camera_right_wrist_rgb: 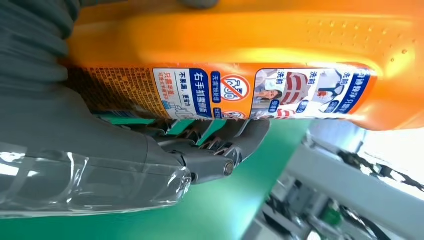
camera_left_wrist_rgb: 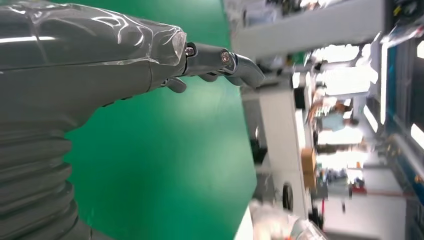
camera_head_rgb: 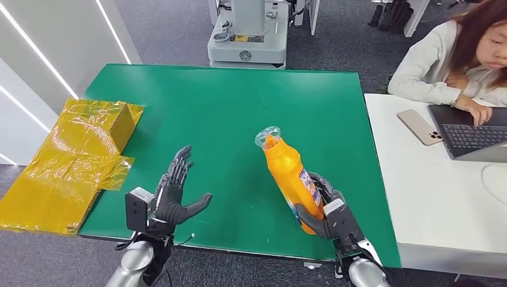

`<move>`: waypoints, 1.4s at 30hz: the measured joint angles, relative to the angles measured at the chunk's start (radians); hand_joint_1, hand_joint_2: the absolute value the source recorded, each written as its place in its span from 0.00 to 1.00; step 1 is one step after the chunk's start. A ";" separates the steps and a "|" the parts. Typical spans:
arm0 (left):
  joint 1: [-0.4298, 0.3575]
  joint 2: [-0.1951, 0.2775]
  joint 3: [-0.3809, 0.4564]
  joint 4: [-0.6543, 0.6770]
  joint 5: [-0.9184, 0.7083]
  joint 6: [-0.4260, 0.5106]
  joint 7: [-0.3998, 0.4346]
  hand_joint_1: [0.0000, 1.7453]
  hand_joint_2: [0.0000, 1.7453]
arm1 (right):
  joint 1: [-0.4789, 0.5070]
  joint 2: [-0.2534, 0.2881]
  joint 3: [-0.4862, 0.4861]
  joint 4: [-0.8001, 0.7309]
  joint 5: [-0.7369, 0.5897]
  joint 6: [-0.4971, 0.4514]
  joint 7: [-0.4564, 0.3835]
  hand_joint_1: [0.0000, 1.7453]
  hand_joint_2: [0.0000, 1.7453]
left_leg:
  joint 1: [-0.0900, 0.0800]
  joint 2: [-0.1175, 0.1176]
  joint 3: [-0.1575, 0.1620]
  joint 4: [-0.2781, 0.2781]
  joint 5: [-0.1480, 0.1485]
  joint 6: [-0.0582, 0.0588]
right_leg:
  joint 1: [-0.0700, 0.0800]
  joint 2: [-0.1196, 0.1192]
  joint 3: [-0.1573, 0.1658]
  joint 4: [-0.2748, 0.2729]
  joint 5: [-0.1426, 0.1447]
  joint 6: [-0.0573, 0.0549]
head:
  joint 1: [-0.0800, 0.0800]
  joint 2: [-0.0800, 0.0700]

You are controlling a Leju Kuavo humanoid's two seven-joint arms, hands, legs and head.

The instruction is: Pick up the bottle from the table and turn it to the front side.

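Observation:
An orange bottle [camera_head_rgb: 289,172] with a clear cap and a blue-and-white label stands lifted and tilted above the green table [camera_head_rgb: 227,113], cap pointing away from me. My right hand [camera_head_rgb: 326,214] grips its lower body near the table's front right. Up close, the bottle [camera_right_wrist_rgb: 240,60] shows its printed label, with the right hand's fingers [camera_right_wrist_rgb: 225,145] wrapped under it. My left hand [camera_head_rgb: 173,194] hovers open over the front left of the table, fingers spread, holding nothing; its thumb [camera_left_wrist_rgb: 220,60] reaches over bare green surface.
A yellow plastic-wrapped box [camera_head_rgb: 78,155] lies on the table's left edge. To the right stands a white desk [camera_head_rgb: 418,191] with a phone [camera_head_rgb: 420,127] and a laptop [camera_head_rgb: 472,134], where a person [camera_head_rgb: 454,54] sits. A grey machine base [camera_head_rgb: 248,36] stands beyond the table.

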 joint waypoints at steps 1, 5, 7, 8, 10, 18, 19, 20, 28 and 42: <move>-0.016 0.002 -0.002 0.008 0.033 -0.043 0.021 0.00 1.00 | 0.002 0.000 -0.003 -0.009 0.015 -0.016 -0.016 1.00 1.00 | 0.000 0.000 0.000 0.000 0.000 0.000 | 0.000 0.000 0.000 0.000 0.000 0.000 | 0.000 0.000; -0.106 0.011 -0.010 0.066 0.169 -0.196 0.102 0.00 1.00 | -0.011 0.010 -0.004 -0.034 0.090 -0.073 -0.081 1.00 1.00 | 0.000 0.000 0.000 0.000 0.001 -0.001 | 0.000 0.000 0.000 0.001 0.001 -0.001 | 0.000 0.000; -0.160 0.016 -0.012 0.101 0.222 -0.248 0.136 0.00 1.00 | -0.032 0.019 0.004 -0.038 0.145 -0.107 -0.100 1.00 1.00 | 0.000 0.000 0.000 0.000 0.003 -0.002 | 0.000 0.000 -0.001 0.001 0.002 -0.001 | 0.000 0.000; -0.188 0.019 -0.013 0.119 0.246 -0.271 0.155 0.00 1.00 | -0.045 0.024 0.011 -0.039 0.175 -0.125 -0.106 1.00 1.00 | 0.000 0.000 0.000 0.000 0.003 -0.002 | 0.000 0.000 -0.001 0.002 0.002 -0.002 | 0.000 0.000; -0.244 0.021 -0.014 0.154 0.289 -0.310 0.190 0.00 1.00 | -0.073 0.035 0.031 -0.039 0.231 -0.154 -0.108 1.00 1.00 | 0.000 0.000 0.000 0.000 0.004 -0.003 | 0.000 0.000 -0.001 0.002 0.003 -0.002 | 0.000 0.000; -0.356 0.019 -0.035 0.211 0.389 -0.376 0.240 0.00 1.00 | -0.155 0.081 0.113 -0.005 0.289 -0.137 -0.066 1.00 1.00 | 0.000 0.001 0.000 0.000 0.004 -0.003 | 0.000 0.001 -0.002 0.003 0.003 -0.003 | 0.000 0.000; -0.364 0.017 -0.041 0.213 0.398 -0.377 0.245 0.00 1.00 | -0.166 0.088 0.120 0.008 0.284 -0.131 -0.060 1.00 1.00 | 0.000 0.001 -0.001 0.000 0.004 -0.003 | 0.000 0.001 -0.002 0.003 0.003 -0.003 | 0.000 0.000; -0.371 0.014 -0.047 0.214 0.407 -0.377 0.248 0.00 1.00 | -0.177 0.096 0.126 0.022 0.279 -0.127 -0.056 1.00 1.00 | 0.000 0.000 -0.001 0.000 0.004 -0.003 | 0.000 0.001 -0.002 0.003 0.003 -0.003 | 0.000 0.000; -0.409 -0.020 -0.083 0.215 0.446 -0.365 0.260 0.00 1.00 | -0.260 0.152 0.144 0.150 0.266 -0.135 -0.043 1.00 1.00 | 0.000 0.000 -0.001 0.000 0.004 -0.003 | 0.000 0.001 -0.002 0.003 0.003 -0.003 | 0.000 0.000; -0.414 -0.052 -0.090 0.212 0.475 -0.356 0.260 0.00 1.00 | -0.303 0.174 0.146 0.199 0.242 -0.167 -0.041 1.00 1.00 | 0.000 0.000 -0.001 0.000 0.004 -0.003 | 0.000 0.001 -0.003 0.003 0.003 -0.003 | 0.000 0.000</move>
